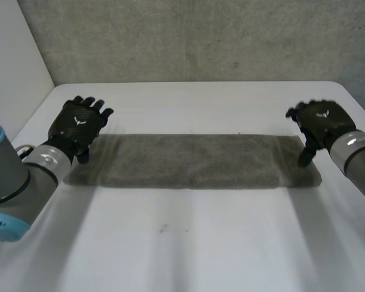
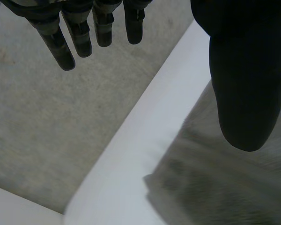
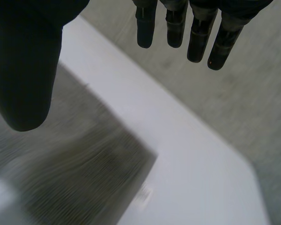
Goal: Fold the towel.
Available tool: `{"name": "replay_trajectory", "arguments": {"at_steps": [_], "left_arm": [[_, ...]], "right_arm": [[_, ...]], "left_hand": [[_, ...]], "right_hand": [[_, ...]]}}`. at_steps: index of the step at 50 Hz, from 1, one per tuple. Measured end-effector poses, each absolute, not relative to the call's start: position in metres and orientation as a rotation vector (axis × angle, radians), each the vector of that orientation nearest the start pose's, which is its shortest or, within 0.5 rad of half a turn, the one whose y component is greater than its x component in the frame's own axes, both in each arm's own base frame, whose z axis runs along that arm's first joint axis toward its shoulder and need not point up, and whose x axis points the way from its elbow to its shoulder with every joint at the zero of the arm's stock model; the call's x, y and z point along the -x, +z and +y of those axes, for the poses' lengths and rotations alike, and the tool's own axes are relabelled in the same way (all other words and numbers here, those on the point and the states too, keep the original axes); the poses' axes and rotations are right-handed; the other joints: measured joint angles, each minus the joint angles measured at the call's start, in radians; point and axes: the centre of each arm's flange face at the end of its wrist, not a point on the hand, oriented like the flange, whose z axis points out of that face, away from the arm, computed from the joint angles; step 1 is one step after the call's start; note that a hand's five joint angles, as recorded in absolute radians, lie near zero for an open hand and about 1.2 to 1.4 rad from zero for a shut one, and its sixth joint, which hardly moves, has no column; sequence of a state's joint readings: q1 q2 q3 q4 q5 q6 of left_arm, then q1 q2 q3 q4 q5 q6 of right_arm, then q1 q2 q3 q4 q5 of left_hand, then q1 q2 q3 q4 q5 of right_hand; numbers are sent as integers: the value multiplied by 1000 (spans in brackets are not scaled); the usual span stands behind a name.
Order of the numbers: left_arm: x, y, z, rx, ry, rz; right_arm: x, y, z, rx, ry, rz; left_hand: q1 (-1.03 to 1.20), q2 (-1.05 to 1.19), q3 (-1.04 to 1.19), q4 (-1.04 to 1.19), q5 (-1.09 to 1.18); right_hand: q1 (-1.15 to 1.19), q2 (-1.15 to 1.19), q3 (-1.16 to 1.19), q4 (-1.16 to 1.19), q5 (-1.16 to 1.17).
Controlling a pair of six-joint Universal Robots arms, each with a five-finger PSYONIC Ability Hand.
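A grey towel (image 1: 194, 160) lies folded into a long flat strip across the white table (image 1: 182, 243). My left hand (image 1: 79, 125) hovers over the strip's left end, fingers (image 2: 65, 44) straight and apart from the thumb (image 2: 246, 89), nothing between them. Below that thumb lies the towel's end corner (image 2: 210, 187). My right hand (image 1: 319, 125) hangs over the strip's right end, its thumb pointing down toward the cloth. Its fingers (image 3: 196, 40) are straight too, and the towel's far right corner (image 3: 107, 164) lies under the thumb (image 3: 28, 70).
A grey wall (image 1: 188, 36) stands behind the table's far edge. A white panel (image 1: 12, 67) borders the left side. Bare tabletop stretches in front of the towel and in a band behind it.
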State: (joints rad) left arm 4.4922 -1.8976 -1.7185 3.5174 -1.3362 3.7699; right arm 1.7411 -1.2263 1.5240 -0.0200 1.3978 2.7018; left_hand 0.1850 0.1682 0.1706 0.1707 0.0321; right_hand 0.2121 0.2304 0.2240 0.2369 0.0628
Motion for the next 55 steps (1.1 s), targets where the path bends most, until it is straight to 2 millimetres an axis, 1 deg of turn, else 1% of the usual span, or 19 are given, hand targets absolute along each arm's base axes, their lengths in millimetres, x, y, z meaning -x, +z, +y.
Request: {"name": "replay_trajectory", "arguments": {"at_steps": [4, 7, 9, 10, 12, 15, 20, 29, 32, 34, 35, 36, 38, 41, 48, 49, 51, 53, 55], "left_arm": [[222, 188, -298, -1052, -2078, 2080], [220, 186, -296, -1001, -2093, 2145], [218, 183, -295, -944, -2112, 2199], [216, 181, -296, -915, -2124, 2218], [215, 180, -296, -892, -2137, 2227], [213, 179, -297, -855, -2171, 2221], [211, 179, -296, -840, -2199, 2196], [211, 177, -294, -845, -2194, 2195], [211, 177, -294, -846, -2191, 2197], [211, 176, -294, -846, -2191, 2198], [211, 176, -294, -846, -2190, 2198], [211, 176, -294, -845, -2189, 2199], [210, 176, -294, -845, -2188, 2199], [210, 176, -294, -845, -2188, 2200], [211, 176, -294, -846, -2188, 2200], [211, 176, -294, -846, -2188, 2201], [211, 176, -294, -846, -2188, 2200], [211, 176, -293, -847, -2188, 2201], [211, 176, -293, -847, -2188, 2201]], "right_arm": [[-193, 202, -315, 857, -1765, 2449], [-189, 196, -314, 831, -1710, 2483], [-184, 187, -316, 809, -1667, 2508], [-182, 181, -318, 799, -1651, 2519], [-180, 175, -320, 795, -1645, 2523], [-177, 160, -327, 789, -1660, 2523], [-172, 144, -337, 785, -1711, 2512], [-168, 127, -346, 777, -1752, 2510], [-167, 123, -348, 786, -1746, 2517], [-166, 121, -348, 790, -1743, 2521], [-165, 120, -349, 797, -1741, 2526], [-163, 118, -350, 805, -1740, 2534], [-161, 118, -352, 812, -1741, 2542], [-152, 121, -356, 833, -1775, 2576], [-116, 139, -374, 911, -1959, 2747], [-104, 144, -378, 928, -2008, 2806], [-93, 148, -382, 945, -2051, 2856], [-84, 155, -387, 961, -2104, 2892], [-82, 159, -388, 965, -2133, 2894]], "left_hand": [[0, 0, 0, 0, 0], [0, 0, 0, 0, 0], [0, 0, 0, 0, 0], [0, 0, 0, 0, 0], [0, 0, 0, 0, 0], [0, 0, 0, 0, 0], [0, 0, 0, 0, 0], [0, 0, 0, 0, 0], [0, -1, 0, -1, 0], [-2, -1, 0, -1, 0], [-10, -1, 0, -1, 0], [-10, -1, 0, -1, 0], [-10, -1, 0, -1, 0], [-10, -1, 0, -1, 0], [-10, -1, 0, -1, 0], [-10, -1, 0, -1, 0], [-10, -1, 0, -1, 0], [-10, -1, 0, -1, 0], [-10, -1, 0, -1, 0]], "right_hand": [[53, 79, 91, 78, 75], [81, 103, 119, 107, 100], [116, 146, 158, 143, 135], [171, 207, 222, 209, 194], [182, 225, 234, 222, 206], [292, 362, 369, 350, 326], [384, 467, 472, 458, 428], [477, 579, 581, 569, 536], [605, 732, 726, 714, 677], [605, 732, 726, 714, 677], [735, 913, 915, 907, 866], [737, 946, 951, 945, 894], [737, 948, 957, 953, 899], [737, 948, 958, 953, 899], [737, 948, 958, 954, 899], [737, 948, 958, 954, 900], [737, 948, 958, 954, 904], [737, 948, 958, 954, 910], [737, 948, 958, 954, 910]]}}
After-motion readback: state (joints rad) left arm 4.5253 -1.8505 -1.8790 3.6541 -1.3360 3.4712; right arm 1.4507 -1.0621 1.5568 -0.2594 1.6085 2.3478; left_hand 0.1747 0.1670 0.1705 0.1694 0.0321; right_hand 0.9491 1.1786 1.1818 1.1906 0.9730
